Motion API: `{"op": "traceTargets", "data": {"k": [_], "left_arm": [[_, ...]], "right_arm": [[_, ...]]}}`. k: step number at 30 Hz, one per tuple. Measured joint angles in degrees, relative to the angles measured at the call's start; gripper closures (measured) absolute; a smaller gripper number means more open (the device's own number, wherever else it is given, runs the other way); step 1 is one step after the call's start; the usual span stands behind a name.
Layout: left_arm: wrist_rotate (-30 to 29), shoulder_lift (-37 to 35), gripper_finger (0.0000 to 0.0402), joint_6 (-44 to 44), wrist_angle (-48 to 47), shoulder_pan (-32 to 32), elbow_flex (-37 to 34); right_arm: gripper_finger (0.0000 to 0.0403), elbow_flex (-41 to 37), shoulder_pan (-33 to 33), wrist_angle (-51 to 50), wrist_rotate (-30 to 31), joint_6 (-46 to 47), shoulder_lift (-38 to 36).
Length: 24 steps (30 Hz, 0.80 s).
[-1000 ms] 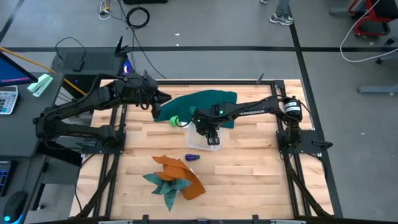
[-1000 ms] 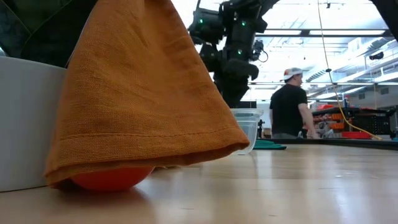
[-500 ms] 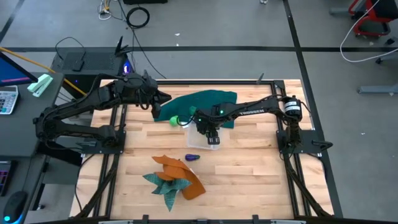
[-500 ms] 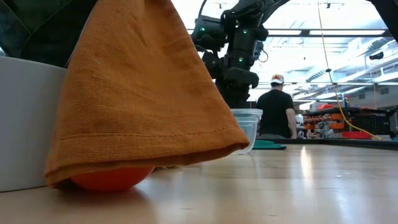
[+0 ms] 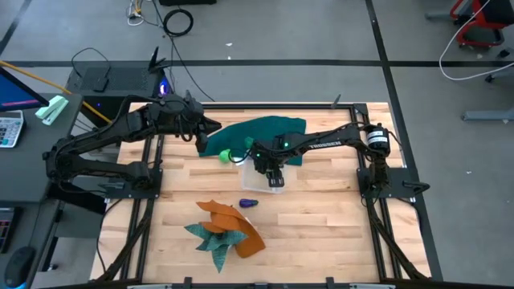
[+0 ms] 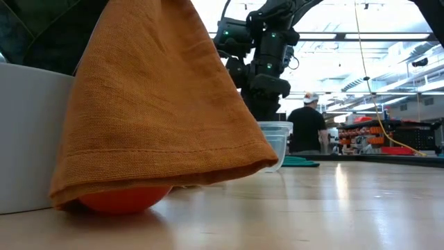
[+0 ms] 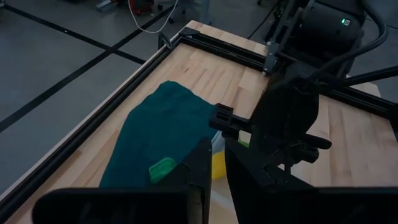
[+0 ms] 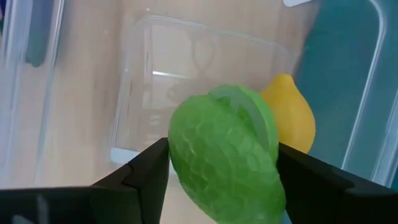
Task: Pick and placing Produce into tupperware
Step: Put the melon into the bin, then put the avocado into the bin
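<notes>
The step in hand looks like dropping a green toy fruit into the tupperware. To do it well, the right gripper should stay centred over the tub's open mouth and spread its fingers only when the piece is inside the rim, so it cannot bounce out over the low clear wall. In the right wrist view the fingers bracket the green piece on both sides, grasping it, with the tub's bare floor straight beyond it and a yellow piece at its edge.

The right arm reaches in from the right of the counter, wrist bent down over the tub at mid-counter. The left gripper waits clenched and empty at the far left, above the dark green cloth. A purple piece lies nearer, beside the orange cloth.
</notes>
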Motion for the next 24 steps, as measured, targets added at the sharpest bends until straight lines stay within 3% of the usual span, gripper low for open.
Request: {"op": "traceTargets", "data": {"k": [10,24], "left_arm": [[0.0,0.0,0.035,0.0,0.0,0.0,0.0],[0.0,0.0,0.0348,0.1,0.1,0.0,0.0]], "right_arm": [[0.0134,0.0,0.0,-2.8,-0.1,0.2,0.0],[0.0139,5.0,-0.5,-6.8,6.2,3.3,-9.2]]}}
